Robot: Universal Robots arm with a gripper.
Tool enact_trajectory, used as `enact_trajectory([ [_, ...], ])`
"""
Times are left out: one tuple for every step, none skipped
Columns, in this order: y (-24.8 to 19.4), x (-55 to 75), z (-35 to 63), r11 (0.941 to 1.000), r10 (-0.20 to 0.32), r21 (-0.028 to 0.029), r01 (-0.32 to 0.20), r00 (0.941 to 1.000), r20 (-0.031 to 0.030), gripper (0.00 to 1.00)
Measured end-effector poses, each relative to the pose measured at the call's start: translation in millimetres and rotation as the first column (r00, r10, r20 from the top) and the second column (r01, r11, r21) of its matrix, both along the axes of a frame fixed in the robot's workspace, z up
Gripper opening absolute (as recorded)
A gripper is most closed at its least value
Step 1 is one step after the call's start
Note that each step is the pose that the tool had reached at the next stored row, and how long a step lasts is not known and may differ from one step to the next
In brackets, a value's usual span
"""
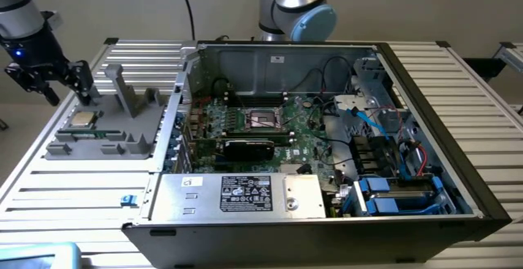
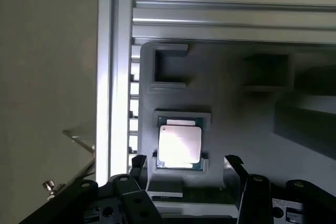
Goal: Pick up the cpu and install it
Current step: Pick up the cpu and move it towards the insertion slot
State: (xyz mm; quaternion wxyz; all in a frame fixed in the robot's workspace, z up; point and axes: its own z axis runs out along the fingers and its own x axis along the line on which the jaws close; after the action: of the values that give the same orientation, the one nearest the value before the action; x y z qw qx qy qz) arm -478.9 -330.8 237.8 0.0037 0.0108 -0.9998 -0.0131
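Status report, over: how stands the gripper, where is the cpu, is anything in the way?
Gripper open, empty, above the gray holder. Cpu flat in its holder recess, not gripped. Nothing between gripper and cpu.

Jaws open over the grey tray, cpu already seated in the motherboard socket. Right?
No. The cpu sits in the grey tray, not in the motherboard socket. The wrist view shows it there, below the open jaws.

Soft even room light, exterior view; computer case (image 1: 278, 67) interior shadowed mid-frame. Wrist view: glare blows out cpu (image 2: 179, 148) top.
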Motion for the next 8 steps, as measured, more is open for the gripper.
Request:
enact_trajectory([
  [0.0,0.0,-1.8,1.0,0.0,0.0001,0.0,1.0,-0.0013,0.69],
  [-0.1,0.0,-3.5,1.0,0.0,0.0,0.0,1.0,-0.003,0.69],
  [-0.2,0.0,-5.5,1.0,0.0,0.0,0.0,1.0,-0.0045,0.69],
  [-0.2,-0.1,-7.3,1.0,0.0,-0.0001,0.0,1.0,-0.0056,0.69],
  [-0.2,-0.1,-8.9,1.0,0.0,0.0005,0.0,1.0,-0.0064,0.69],
  [-0.3,0.0,-10.3,1.0,0.0,0.0018,0.001,1.0,-0.0071,0.69],
  [-0.4,0.0,-11.4,1.0,-0.001,0.005,0.001,1.0,-0.0074,0.69],
  [-0.4,0.0,-12.8,1.0,-0.003,0.0071,0.003,1.0,-0.0076,0.69],
])
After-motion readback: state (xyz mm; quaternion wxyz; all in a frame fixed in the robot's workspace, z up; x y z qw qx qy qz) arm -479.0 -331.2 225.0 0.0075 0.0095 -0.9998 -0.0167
